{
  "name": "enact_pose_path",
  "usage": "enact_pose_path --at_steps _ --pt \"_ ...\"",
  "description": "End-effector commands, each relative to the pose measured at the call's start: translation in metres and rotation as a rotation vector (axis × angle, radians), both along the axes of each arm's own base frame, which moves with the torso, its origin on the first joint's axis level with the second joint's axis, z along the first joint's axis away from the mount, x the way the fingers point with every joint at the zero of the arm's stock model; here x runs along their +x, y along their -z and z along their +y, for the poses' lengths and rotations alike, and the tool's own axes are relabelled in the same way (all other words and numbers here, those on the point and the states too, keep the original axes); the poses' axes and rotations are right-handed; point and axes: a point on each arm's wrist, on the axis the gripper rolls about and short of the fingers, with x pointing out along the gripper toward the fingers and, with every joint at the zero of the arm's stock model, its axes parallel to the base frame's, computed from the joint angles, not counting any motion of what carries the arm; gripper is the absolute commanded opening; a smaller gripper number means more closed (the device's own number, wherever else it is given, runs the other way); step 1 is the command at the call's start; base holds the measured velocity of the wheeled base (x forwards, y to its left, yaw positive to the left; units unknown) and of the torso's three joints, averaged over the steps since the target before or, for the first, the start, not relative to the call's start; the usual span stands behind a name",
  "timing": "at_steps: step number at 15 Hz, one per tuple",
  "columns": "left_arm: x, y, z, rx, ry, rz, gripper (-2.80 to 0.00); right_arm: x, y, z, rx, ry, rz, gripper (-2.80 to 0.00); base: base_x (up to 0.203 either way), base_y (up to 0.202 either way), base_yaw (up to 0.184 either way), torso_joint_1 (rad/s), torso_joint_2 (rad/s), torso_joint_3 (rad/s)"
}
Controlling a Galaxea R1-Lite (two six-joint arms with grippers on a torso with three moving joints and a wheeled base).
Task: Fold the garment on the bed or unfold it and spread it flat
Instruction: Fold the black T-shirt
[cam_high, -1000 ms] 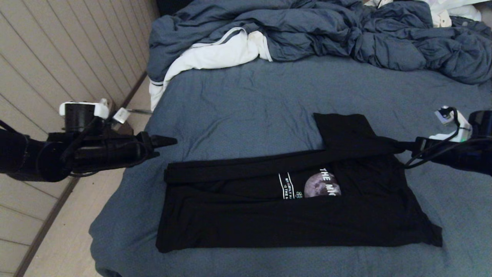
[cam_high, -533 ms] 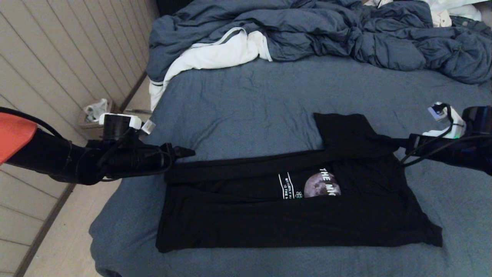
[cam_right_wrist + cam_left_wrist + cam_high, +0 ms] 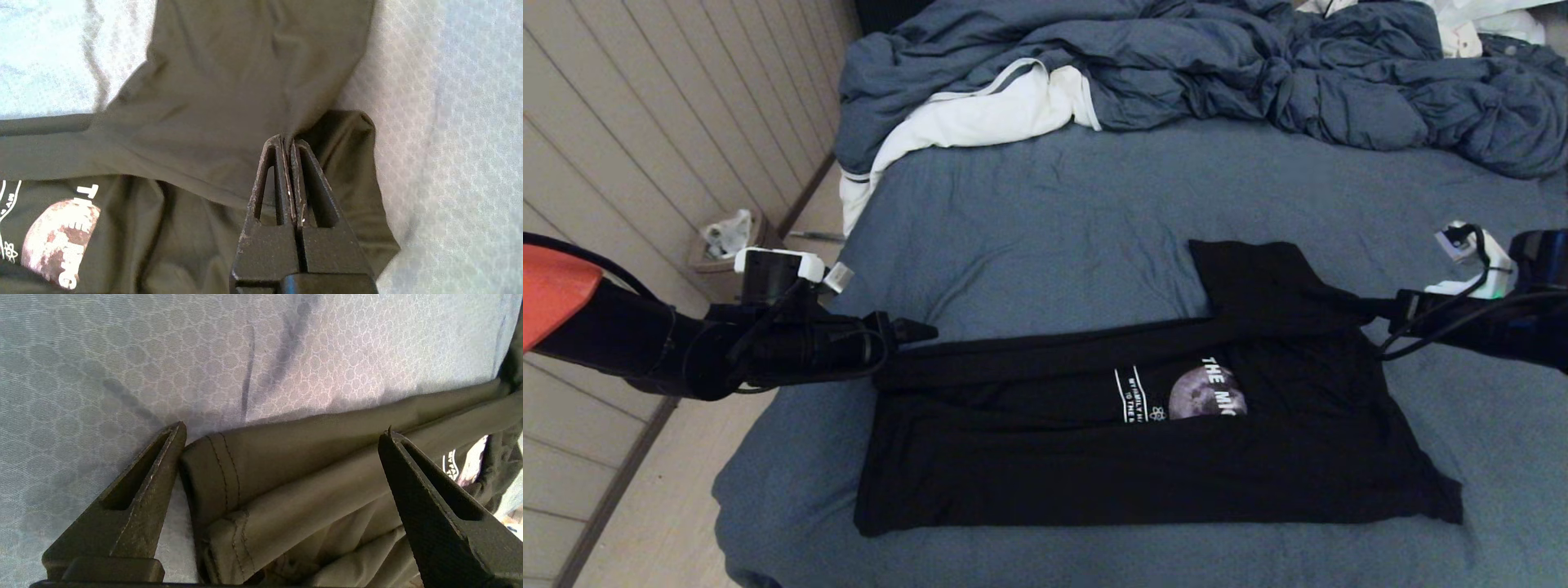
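The black garment (image 3: 1143, 457) lies partly folded across the bed (image 3: 1054, 212), its moon print (image 3: 1207, 392) and white lettering showing in a gap between folded layers. My left gripper (image 3: 915, 333) is open at the shirt's left hem corner (image 3: 229, 473), a finger on each side of the folded edge. My right gripper (image 3: 1372, 310) is shut on a pinch of the garment (image 3: 229, 81) at the shirt's right end, beside the sleeve (image 3: 1258, 273).
A rumpled blue-grey duvet (image 3: 1217, 73) and a white cloth with grey trim (image 3: 980, 118) lie at the head of the bed. A small bin (image 3: 723, 241) stands on the floor by the panelled wall, left of the bed.
My left arm has moved a little way down to the shirt's left hem corner. The right gripper and the shirt have barely moved.
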Motion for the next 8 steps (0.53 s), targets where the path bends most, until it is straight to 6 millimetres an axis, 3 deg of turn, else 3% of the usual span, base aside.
enact_pose_path --at_steps 1,2,8 --pt "-0.0014 -0.0016 0.0005 -0.011 -0.004 0.004 0.0 -0.0018 0.003 0.0015 0.002 -0.004 0.009 -2.8 0.0 0.0 0.0 0.0 0.0 0.0" --pt "-0.0023 -0.0014 0.0005 -0.011 -0.004 0.006 0.0 -0.0021 0.0037 0.0016 -0.002 -0.004 0.01 0.0 0.0 0.0 0.0 0.0 0.0 0.0" --pt "-0.005 -0.0049 0.0005 -0.014 -0.003 0.0 0.0 -0.0098 -0.0056 -0.0079 -0.048 0.015 -0.03 0.0 0.0 0.0 0.0 0.0 0.0 0.0"
